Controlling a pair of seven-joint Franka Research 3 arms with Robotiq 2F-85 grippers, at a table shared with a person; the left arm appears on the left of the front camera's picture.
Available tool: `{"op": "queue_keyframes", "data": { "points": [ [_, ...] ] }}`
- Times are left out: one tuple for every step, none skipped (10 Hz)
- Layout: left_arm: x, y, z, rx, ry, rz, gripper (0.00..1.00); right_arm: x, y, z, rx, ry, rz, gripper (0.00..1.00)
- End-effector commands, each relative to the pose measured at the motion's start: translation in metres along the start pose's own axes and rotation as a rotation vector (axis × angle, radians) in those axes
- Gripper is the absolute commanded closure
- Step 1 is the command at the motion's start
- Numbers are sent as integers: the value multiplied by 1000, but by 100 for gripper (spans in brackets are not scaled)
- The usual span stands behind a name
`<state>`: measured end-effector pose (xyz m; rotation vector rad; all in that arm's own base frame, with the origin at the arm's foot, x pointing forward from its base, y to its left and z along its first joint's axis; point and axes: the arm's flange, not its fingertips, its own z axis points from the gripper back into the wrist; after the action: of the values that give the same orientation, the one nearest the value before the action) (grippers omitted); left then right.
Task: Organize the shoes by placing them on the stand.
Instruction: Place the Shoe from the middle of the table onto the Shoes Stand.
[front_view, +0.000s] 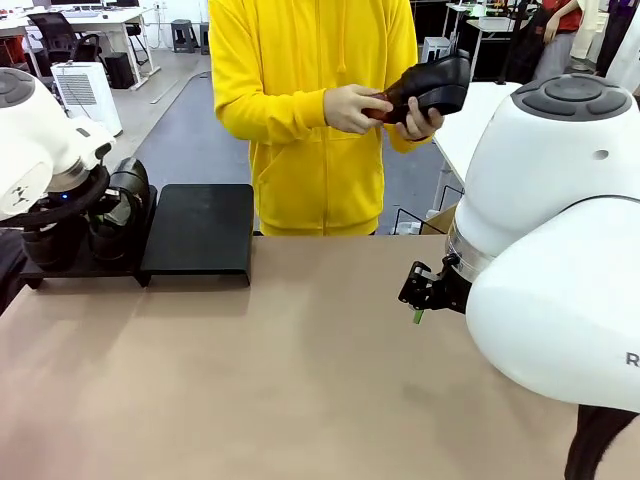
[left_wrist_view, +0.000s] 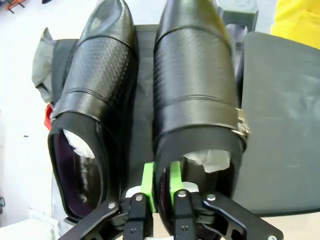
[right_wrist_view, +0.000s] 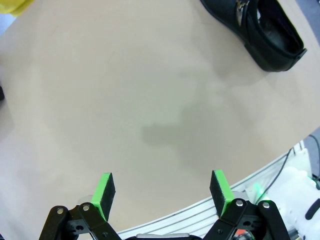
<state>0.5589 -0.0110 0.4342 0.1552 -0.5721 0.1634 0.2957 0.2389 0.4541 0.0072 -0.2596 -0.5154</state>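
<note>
Two shoes (left_wrist_view: 195, 75) sit on the stand (left_wrist_view: 280, 125), left pincer (left_wrist_view: 161, 175) astride one.

**Bright, even light; crisp frames with wide-angle bend**

The room is bright and evenly lit from above. Shadows on the table (front_view: 300, 380) are faint and soft-edged, and the right wrist view shows a pale grey smudge mid-surface. In the left wrist view a broad white sheen lies on the buckled shoe (left_wrist_view: 195, 75), and the floor behind it washes out. Both wrist views bow straight edges near their borders. Outlines are crisp throughout.
</note>
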Motion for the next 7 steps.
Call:
{"op": "queue_keyframes", "data": {
  "points": [
    [6,-1,1,62,-28,11,37,5,2,1,12,0,13,0],
    [6,0,1,88,-41,15,18,5,2,1,12,0,13,0],
    [6,1,3,98,-48,18,0,5,2,1,12,0,13,0],
    [6,1,9,114,-75,21,0,5,2,1,12,0,13,0],
    [5,1,23,99,-97,33,0,5,2,1,12,0,13,0],
    [2,0,44,52,-98,38,0,5,2,1,12,0,13,0],
    [-4,1,67,1,-69,25,0,5,2,1,12,0,13,0]
  ]
}}
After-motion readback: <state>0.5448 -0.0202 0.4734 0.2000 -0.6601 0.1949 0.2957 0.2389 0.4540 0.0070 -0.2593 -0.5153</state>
